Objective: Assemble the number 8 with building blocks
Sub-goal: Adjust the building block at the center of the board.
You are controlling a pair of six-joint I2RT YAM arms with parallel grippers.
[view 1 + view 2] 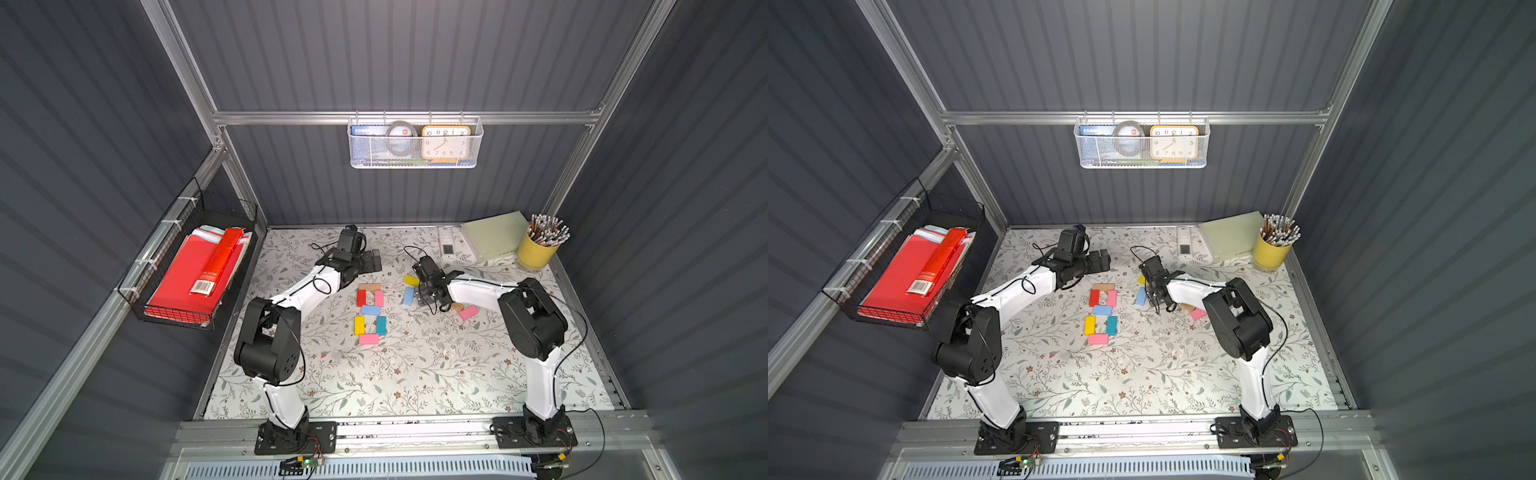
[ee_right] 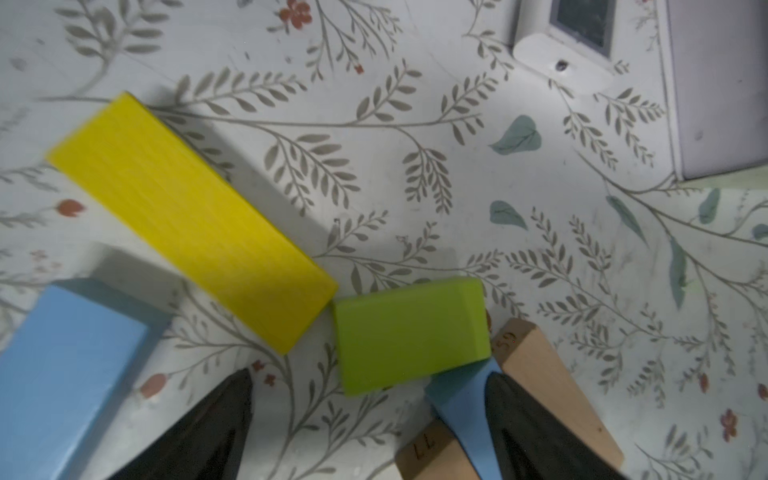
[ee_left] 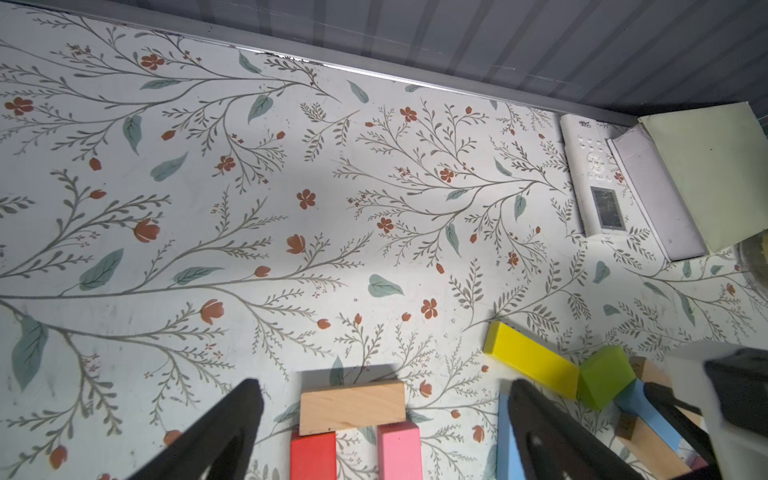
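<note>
The number 8 lies mid-table in both top views: tan block on top, red and pink sides, light blue middle, yellow and teal below, pink base. My left gripper hangs open just behind the tan block, holding nothing. My right gripper is open over loose building blocks: yellow, green, light blue, and tan. A pink block lies beside that arm.
A white remote, a pale green notebook and a yellow cup of pencils stand at the back right. A black wire basket with a red carton hangs on the left wall. A white mesh basket hangs on the back wall.
</note>
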